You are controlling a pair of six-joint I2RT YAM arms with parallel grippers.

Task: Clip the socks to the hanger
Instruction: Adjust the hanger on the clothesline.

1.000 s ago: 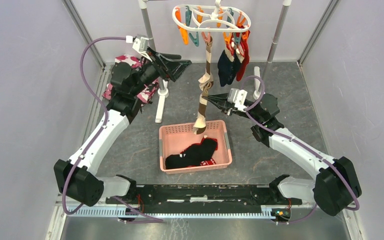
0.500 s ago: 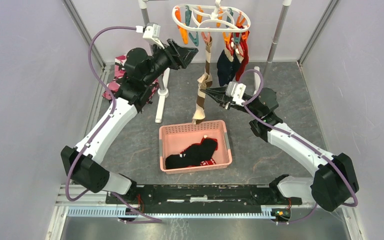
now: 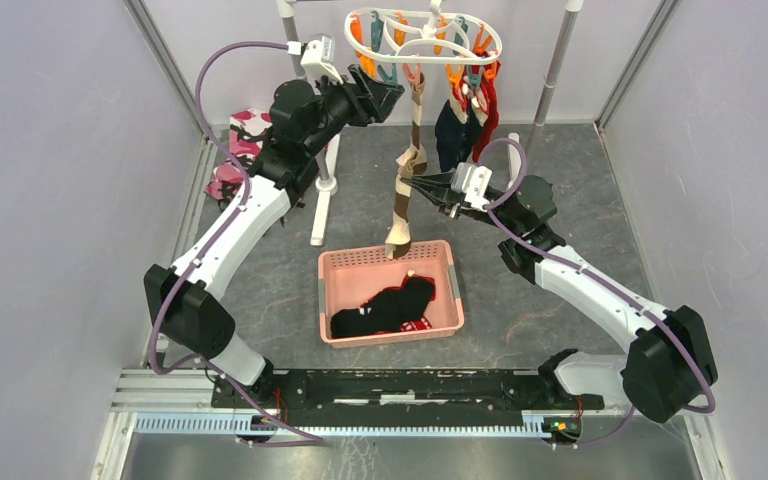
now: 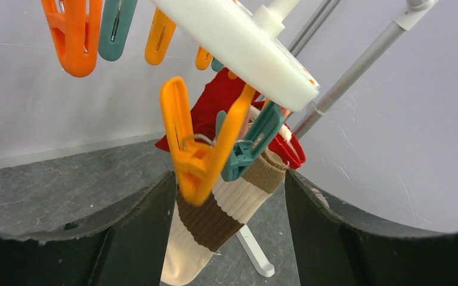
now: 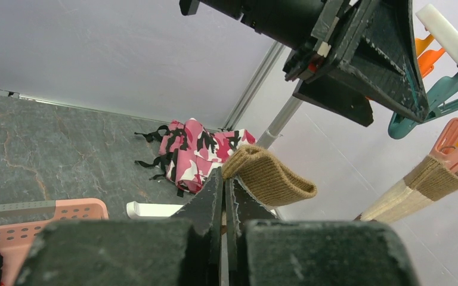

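The white hanger (image 3: 422, 30) hangs at the back, its orange and teal clips dangling. A beige sock with brown stripes (image 3: 415, 120) is clipped to it, and so are a navy sock (image 3: 452, 135) and a red sock (image 3: 486, 115). My left gripper (image 3: 385, 95) is raised under the hanger's left side and open. In the left wrist view an orange clip (image 4: 197, 149) hangs between its fingers (image 4: 137, 226), with the striped sock (image 4: 226, 208) just behind. My right gripper (image 3: 415, 183) is shut on the tan cuff (image 5: 268, 176) of a second beige sock (image 3: 398, 225). Black socks (image 3: 385, 308) lie in the basket.
The pink basket (image 3: 340, 262) sits mid-table under the held sock. Grey rack poles (image 3: 295, 50) (image 3: 558, 70) flank the hanger, and a white rack foot (image 3: 320, 215) lies on the floor. A pink camouflage cloth (image 3: 242, 135) lies at the back left.
My left arm has moved back, bringing its open gripper up to the hanger's clips. My right gripper lifted the held sock slightly, then stayed still.
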